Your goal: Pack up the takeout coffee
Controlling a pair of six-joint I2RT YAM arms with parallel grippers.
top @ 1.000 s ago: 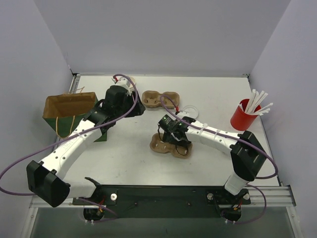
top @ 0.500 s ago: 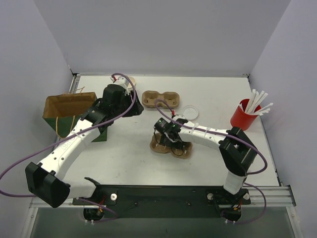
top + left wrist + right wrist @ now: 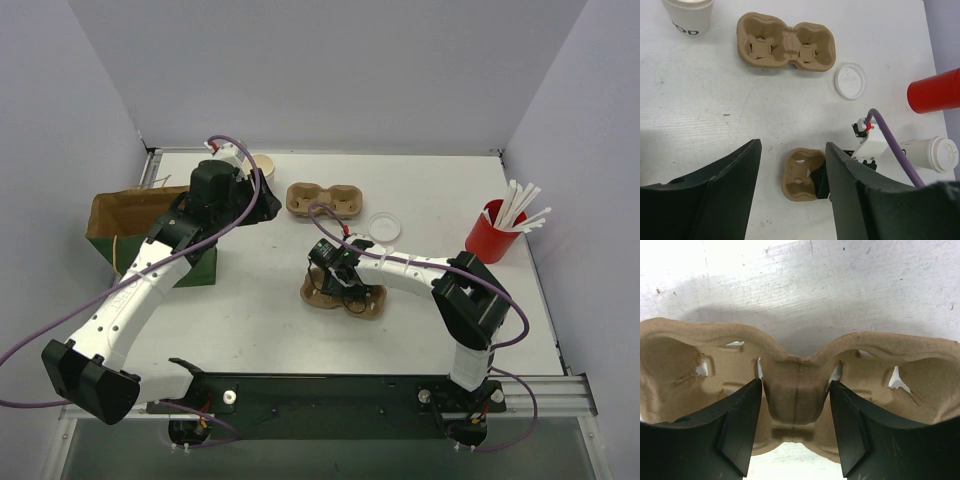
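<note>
One takeout coffee cup [image 3: 263, 165] [image 3: 688, 15] stands uncovered at the back left, tan inside. Its flat whitish lid [image 3: 384, 227] [image 3: 850, 81] lies alone on the table to the right of the far carrier. My left gripper [image 3: 250, 200] [image 3: 792, 145] hangs open and empty, high over the table beside that cup. My right gripper [image 3: 335, 285] [image 3: 796, 390] is down on the near brown cup carrier [image 3: 345, 298] [image 3: 800, 365]. Its open fingers straddle the carrier's middle ridge, close against both sides.
A second brown carrier [image 3: 323, 200] [image 3: 785, 48] lies empty at the back centre. A red cup of white straws [image 3: 492, 238] [image 3: 935, 91] stands at the right. An open brown paper bag [image 3: 135, 215] stands at the left edge.
My left arm has swung back and to the left, uncovering the open cup. My right gripper has shifted left and down onto the near carrier, and its jaws have narrowed a little.
</note>
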